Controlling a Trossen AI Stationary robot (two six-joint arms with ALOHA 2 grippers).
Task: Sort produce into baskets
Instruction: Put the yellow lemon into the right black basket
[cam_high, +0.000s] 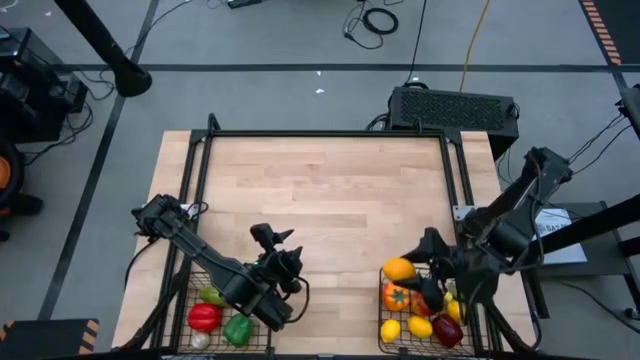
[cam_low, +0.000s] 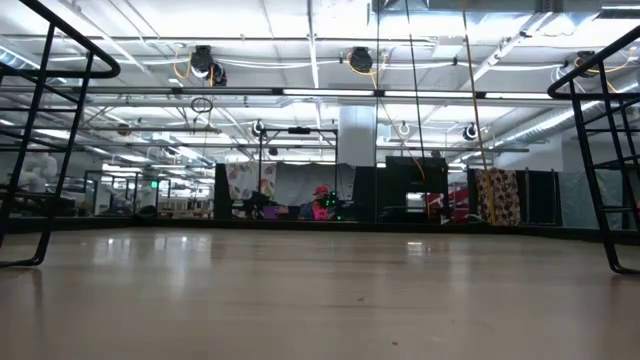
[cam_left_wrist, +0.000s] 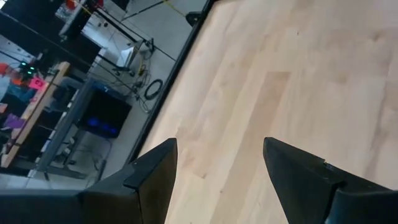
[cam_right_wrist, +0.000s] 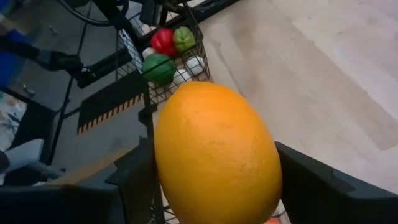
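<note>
My right gripper (cam_right_wrist: 214, 180) is shut on an orange (cam_high: 398, 268) and holds it over the far left corner of the right basket (cam_high: 382, 322). That basket holds a tomato (cam_high: 396, 295), lemons (cam_high: 420, 325) and a red apple (cam_high: 447, 331). The left basket (cam_high: 186, 292) holds a green pepper (cam_high: 238, 329), a red pepper (cam_high: 203, 316) and a garlic bulb (cam_high: 200, 340). My left gripper (cam_high: 277, 238) hangs open beside the left basket's far right corner, over bare wood, with nothing between its fingers (cam_left_wrist: 298, 168). My right gripper pinches the orange by its two opposite sides (cam_right_wrist: 171, 168) between its two fingers (cam_right_wrist: 134, 177). The fingers slant down from the table's right toward its left. The orange fills the gap between them and is lifted clear, above the right basket's far left corner.
Black frame rails (cam_high: 330, 134) run around the wooden tabletop (cam_high: 330, 190), whose middle and far part are bare wood. A black box (cam_high: 455, 108) stands beyond the far right corner. The low view shows only the tabletop, parts of the black wire baskets at its left and right edges, and the room behind.
</note>
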